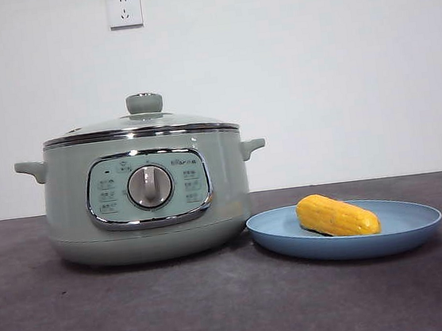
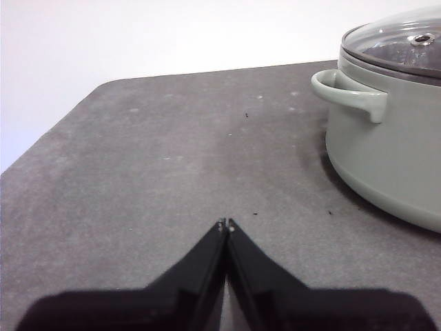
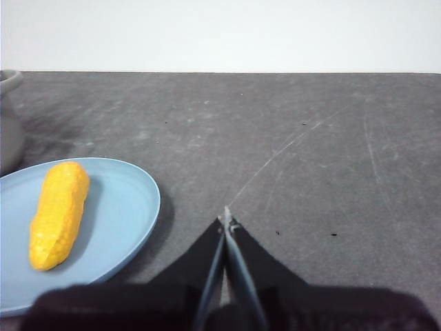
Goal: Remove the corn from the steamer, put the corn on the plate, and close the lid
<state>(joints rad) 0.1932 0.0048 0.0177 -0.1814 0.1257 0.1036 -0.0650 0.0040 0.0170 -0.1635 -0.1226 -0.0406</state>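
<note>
The sage-green steamer [image 1: 148, 194] stands left of centre with the glass lid [image 1: 140, 124] seated on its rim. In the left wrist view the steamer [image 2: 393, 152] and its lid [image 2: 403, 45] show as well. The yellow corn [image 1: 337, 215] lies on the light-blue plate [image 1: 404, 232] just right of the pot. The right wrist view also has the corn [image 3: 58, 212] on the plate [image 3: 124, 214]. My left gripper [image 2: 226, 224] is shut, empty, over bare table beside the pot. My right gripper [image 3: 225, 219] is shut and empty beside the plate. Neither arm appears in the front view.
A dark grey table [image 1: 221, 309] carries everything, ending at a white wall with a socket [image 1: 124, 9]. The table's rounded corner [image 2: 103, 86] shows in the left wrist view.
</note>
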